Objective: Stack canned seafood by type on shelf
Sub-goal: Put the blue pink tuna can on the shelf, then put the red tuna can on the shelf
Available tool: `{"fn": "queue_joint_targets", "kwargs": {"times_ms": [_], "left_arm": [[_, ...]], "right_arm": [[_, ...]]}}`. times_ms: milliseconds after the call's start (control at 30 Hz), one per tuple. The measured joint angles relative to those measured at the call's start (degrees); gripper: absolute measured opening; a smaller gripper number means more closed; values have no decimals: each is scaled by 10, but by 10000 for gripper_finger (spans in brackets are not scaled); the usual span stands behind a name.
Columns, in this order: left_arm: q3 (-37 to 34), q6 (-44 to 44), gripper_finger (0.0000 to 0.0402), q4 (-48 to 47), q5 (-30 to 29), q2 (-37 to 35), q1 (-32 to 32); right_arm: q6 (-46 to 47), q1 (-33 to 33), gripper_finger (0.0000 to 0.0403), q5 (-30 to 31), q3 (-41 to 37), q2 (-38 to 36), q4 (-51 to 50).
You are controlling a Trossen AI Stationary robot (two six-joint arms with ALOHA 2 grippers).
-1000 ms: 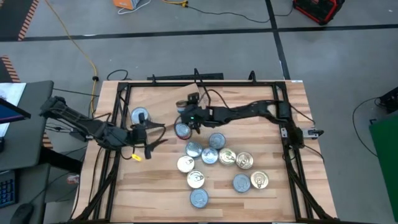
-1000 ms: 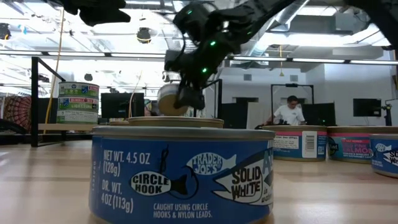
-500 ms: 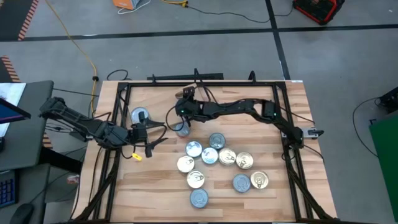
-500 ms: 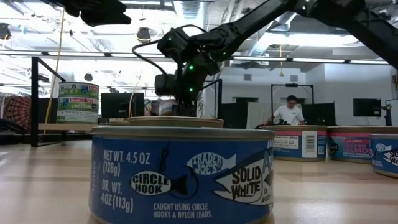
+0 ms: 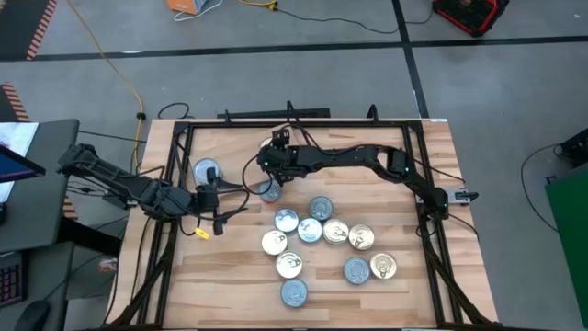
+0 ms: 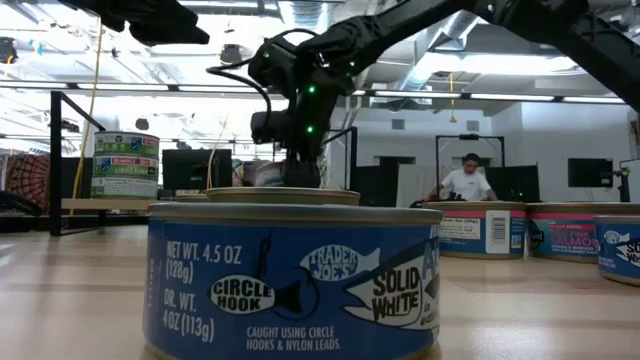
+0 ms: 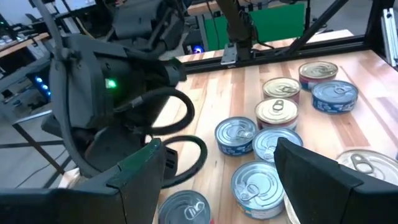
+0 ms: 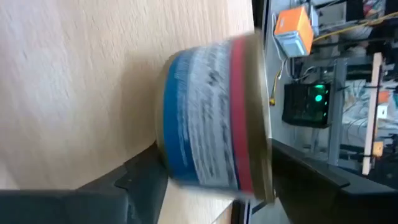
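A blue-and-red-labelled tin of canned seafood (image 8: 211, 112) stands upright on the raised shelf board left of centre (image 5: 267, 192). My right gripper (image 5: 270, 179) reaches over it from the right, open, one finger by the tin's lid and the other by its bottom. Several more tins (image 5: 317, 237) lie grouped nearer the front; a blue one (image 6: 290, 280) fills the low view. Two tins (image 6: 125, 165) are stacked on the shelf (image 6: 95, 204) at the left. My left gripper (image 5: 218, 207) hovers open at the left, holding nothing. My right gripper has one finger (image 8: 140, 183) beside the tin's bottom rim and the other (image 8: 317, 177) beside its lid (image 8: 264, 118), coming slantwise from above. Whether either finger touches the tin, I cannot tell.
Black frame rails (image 5: 184, 138) border the table's left, far and right sides. A small yellow piece (image 5: 200, 232) lies near my left gripper. Cables hang by both wrists. A person (image 6: 465, 180) sits in the room beyond the table.
My right gripper has tipped further down and shifted a little toward the far left. The tin it carried, tilted and raised a second ago, has come down and now stands upright on the shelf board.
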Motion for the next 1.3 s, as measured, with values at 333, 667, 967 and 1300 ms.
{"fn": "queue_joint_targets", "kwargs": {"times_ms": [333,667,967,1300], "left_arm": [[0,-56,288,-32,37,0,0],[0,-142,288,-88,121,83,0],[0,-62,288,-39,43,215,9],[0,5,288,16,64,340,68]], "right_arm": [[118,15,325,-90,10,-66,-140],[239,82,307,-213,-154,-189,-90],[302,125,302,-210,-362,-281,97],[348,147,301,-189,-493,-415,175]]}}
